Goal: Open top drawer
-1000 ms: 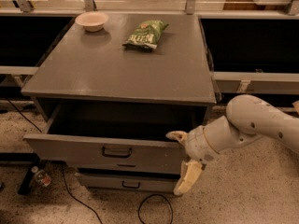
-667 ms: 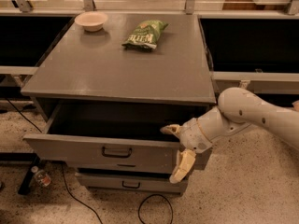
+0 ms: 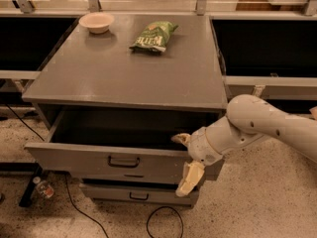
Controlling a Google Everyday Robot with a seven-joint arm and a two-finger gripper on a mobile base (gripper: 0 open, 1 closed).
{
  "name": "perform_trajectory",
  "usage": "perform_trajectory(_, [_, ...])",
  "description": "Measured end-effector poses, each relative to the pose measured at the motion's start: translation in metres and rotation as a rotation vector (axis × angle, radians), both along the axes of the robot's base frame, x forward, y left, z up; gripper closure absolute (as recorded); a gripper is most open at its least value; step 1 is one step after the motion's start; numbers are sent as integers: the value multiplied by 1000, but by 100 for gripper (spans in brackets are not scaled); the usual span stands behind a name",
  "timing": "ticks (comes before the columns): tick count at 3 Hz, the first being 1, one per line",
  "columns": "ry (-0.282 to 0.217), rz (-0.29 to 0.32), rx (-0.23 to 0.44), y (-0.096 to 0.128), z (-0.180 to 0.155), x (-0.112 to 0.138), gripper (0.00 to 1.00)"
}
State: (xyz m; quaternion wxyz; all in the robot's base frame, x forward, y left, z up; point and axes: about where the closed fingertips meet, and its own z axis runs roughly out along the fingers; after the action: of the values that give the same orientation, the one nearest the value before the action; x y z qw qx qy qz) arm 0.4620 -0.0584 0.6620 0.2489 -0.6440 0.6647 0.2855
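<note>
The top drawer (image 3: 79, 155) of the grey cabinet stands pulled out, and its dark inside shows under the cabinet top. A small black bar handle (image 3: 124, 161) sits at the middle of its flat front. My gripper (image 3: 185, 159) is at the right end of that front, open. Its upper cream finger (image 3: 180, 138) lies over the front's top edge, and the lower finger (image 3: 190, 179) hangs down in front of the panel. Nothing is held between them. My white arm (image 3: 257, 123) comes in from the right.
On the cabinet top (image 3: 124, 68) lie a green chip bag (image 3: 153, 35) and a pale bowl (image 3: 96, 22). A lower drawer (image 3: 114, 193) sticks out slightly below. A black cable (image 3: 163, 222) and a small bottle (image 3: 43, 188) lie on the speckled floor.
My gripper and forearm have shifted a little to the left along the drawer front. The drawer stands as far out as before.
</note>
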Motion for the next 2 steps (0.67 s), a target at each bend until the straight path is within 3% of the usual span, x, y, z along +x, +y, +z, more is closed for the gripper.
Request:
perform_trajectory(1, [-97, -81, -214, 1, -4, -8, 0])
perform_trajectory(2, [-158, -129, -294, -12, -2, -14, 0])
